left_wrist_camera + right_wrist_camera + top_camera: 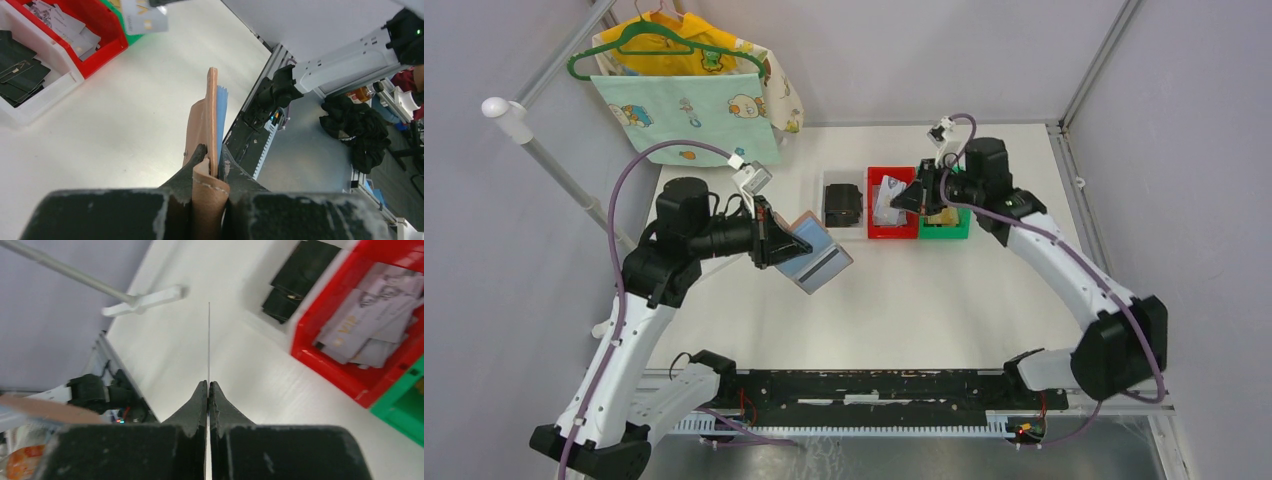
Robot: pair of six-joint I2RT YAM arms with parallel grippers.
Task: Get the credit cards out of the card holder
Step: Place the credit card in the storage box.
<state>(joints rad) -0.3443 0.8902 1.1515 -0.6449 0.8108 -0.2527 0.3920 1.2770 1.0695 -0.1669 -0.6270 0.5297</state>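
My left gripper [776,240] is shut on the card holder [816,255], a tan wallet held open above the table with its blue-grey inside facing up. Seen from the left wrist, the card holder [212,112] stands edge-on between my fingers [200,155], its closure tab curled at the jaws and blue sleeves on its right side. My right gripper [906,200] hovers over the red bin [874,232], shut on one pale credit card [143,19]. That credit card [209,340] shows as a thin edge-on line rising from the shut right gripper [208,386]. Several credit cards [367,322] lie in the red bin [325,365].
A white bin [829,180] left of the red one holds flat black cards. A green bin [946,232] sits right of the red one. A clothes rack pole [554,165] with hung garments [689,85] stands at the far left.
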